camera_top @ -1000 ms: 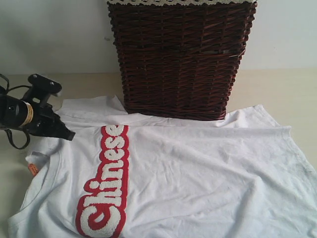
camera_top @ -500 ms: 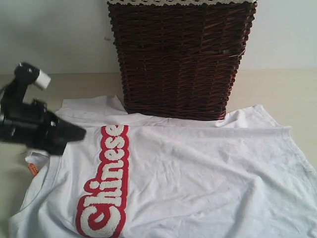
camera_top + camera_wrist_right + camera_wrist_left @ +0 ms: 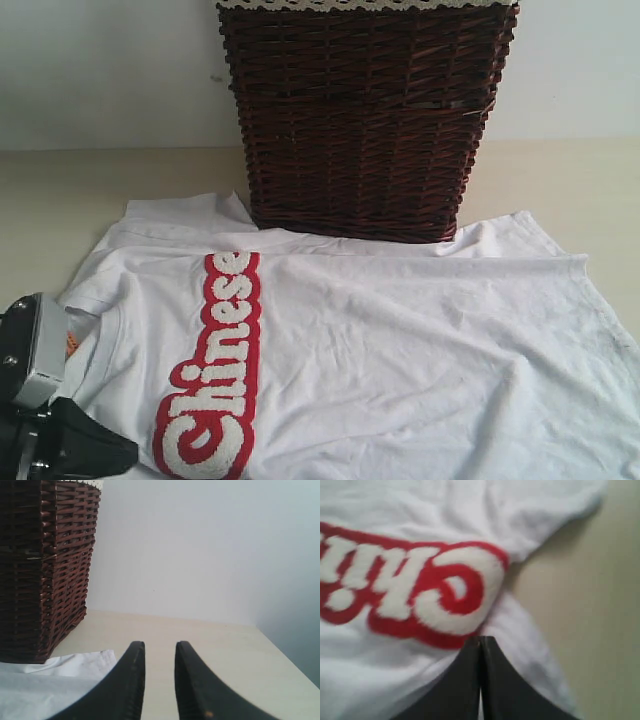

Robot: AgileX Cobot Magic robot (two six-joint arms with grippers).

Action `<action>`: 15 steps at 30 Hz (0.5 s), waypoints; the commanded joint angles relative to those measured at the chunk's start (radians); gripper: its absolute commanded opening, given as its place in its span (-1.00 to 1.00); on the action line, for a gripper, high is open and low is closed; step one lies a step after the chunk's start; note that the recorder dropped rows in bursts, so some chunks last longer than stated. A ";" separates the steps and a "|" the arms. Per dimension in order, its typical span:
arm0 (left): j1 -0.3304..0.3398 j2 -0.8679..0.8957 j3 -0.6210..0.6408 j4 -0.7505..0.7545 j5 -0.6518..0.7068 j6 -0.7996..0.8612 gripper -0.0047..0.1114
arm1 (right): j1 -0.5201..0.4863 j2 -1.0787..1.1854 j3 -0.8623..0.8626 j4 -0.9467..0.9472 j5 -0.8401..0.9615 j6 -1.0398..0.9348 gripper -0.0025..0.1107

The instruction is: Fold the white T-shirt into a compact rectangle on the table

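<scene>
The white T-shirt (image 3: 400, 350) lies spread flat on the table (image 3: 50, 190), its red band of white lettering (image 3: 215, 370) running toward the near edge and the collar at the left. My left gripper (image 3: 128, 458) hangs at the near left corner, over the shirt beside the first letters (image 3: 445, 587). Its jaws are shut (image 3: 480, 639), with nothing seen between them. My right gripper (image 3: 160, 647) does not show in the exterior view. It stands open and empty over bare table (image 3: 220, 645), next to a corner of the shirt (image 3: 75, 665).
A tall dark brown wicker basket (image 3: 365, 120) stands at the back, touching the shirt's far edge; it also shows in the right wrist view (image 3: 45, 565). A pale wall rises behind the table. The shirt runs off the right and near edges of the exterior view.
My left arm has swung from beside the far left sleeve down to the near left corner by the collar. The shirt has not shifted.
</scene>
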 commanded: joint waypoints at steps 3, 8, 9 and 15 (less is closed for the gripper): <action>0.002 -0.231 0.004 -0.314 0.414 -0.186 -0.92 | 0.003 0.000 0.004 0.003 -0.007 -0.005 -0.55; 0.002 -0.473 -0.043 -0.553 0.588 -0.529 -0.92 | 0.003 0.000 0.004 0.003 -0.007 -0.005 -0.55; 0.002 -0.599 -0.051 -0.611 0.623 -0.664 -0.92 | 0.003 0.000 0.004 0.003 -0.007 -0.005 -0.55; 0.000 -1.049 0.033 -0.007 -0.050 -0.990 -0.92 | 0.003 0.000 0.004 0.003 -0.007 -0.005 -0.55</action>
